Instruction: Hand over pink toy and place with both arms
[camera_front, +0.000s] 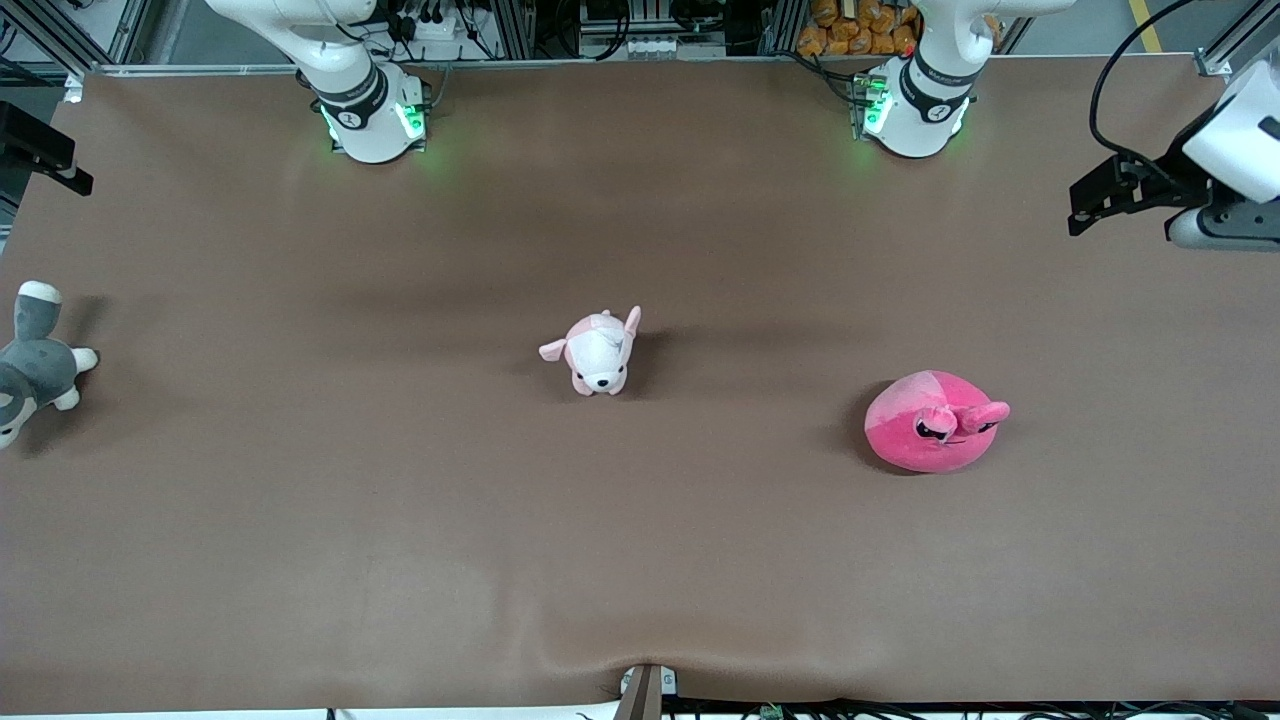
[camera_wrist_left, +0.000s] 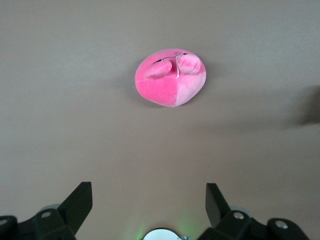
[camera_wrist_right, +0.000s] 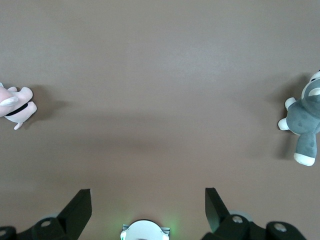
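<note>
The pink toy (camera_front: 925, 425) lies on the brown table toward the left arm's end, alone; the left wrist view shows it (camera_wrist_left: 167, 87) as well. My left gripper (camera_wrist_left: 148, 192) is open and empty, high over the table near its own base (camera_front: 915, 105), well away from the toy. My right gripper (camera_wrist_right: 147, 195) is open and empty too, high over the table near its base (camera_front: 365, 110). Both hands show in the front view.
A small pale pink-and-white puppy plush (camera_front: 598, 352) stands mid-table, also in the right wrist view (camera_wrist_right: 15, 107). A grey-and-white plush (camera_front: 30, 370) lies at the right arm's end (camera_wrist_right: 305, 120). My black-and-white left arm overhangs its end of the table.
</note>
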